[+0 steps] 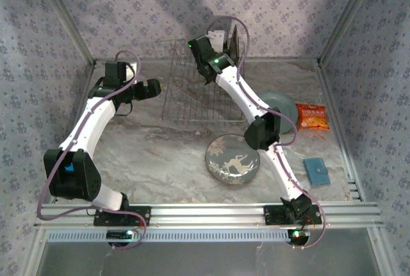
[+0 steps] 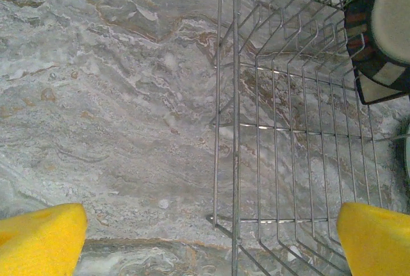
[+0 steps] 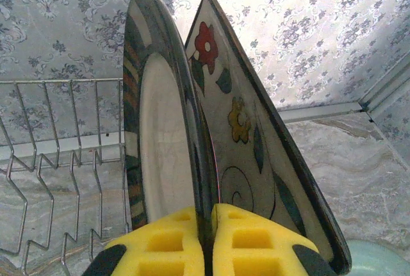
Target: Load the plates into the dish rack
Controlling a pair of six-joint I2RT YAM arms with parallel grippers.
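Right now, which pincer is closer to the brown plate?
Right. The right pincer is shut on the brown plate; the left pincer hangs open over the rack, at its left edge.

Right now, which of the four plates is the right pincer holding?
The round dark-rimmed plate: the right pincer clamps its rim. The square flowered plate stands beside it; the deer plate and the pale blue plate lie flat on the table.

Four plates are counted: one dark-rimmed round plate (image 3: 160, 148), one square flowered plate (image 3: 250, 135), one round deer plate (image 1: 232, 159) and one pale blue round plate (image 1: 282, 102). One dish rack (image 1: 192, 90) is seen. One orange packet (image 1: 312, 117) and one small blue flat item (image 1: 317, 171) are counted on the tabletop (image 1: 160, 148). Two arms are seen, the left arm (image 1: 90, 122) and the right arm (image 1: 243, 93).
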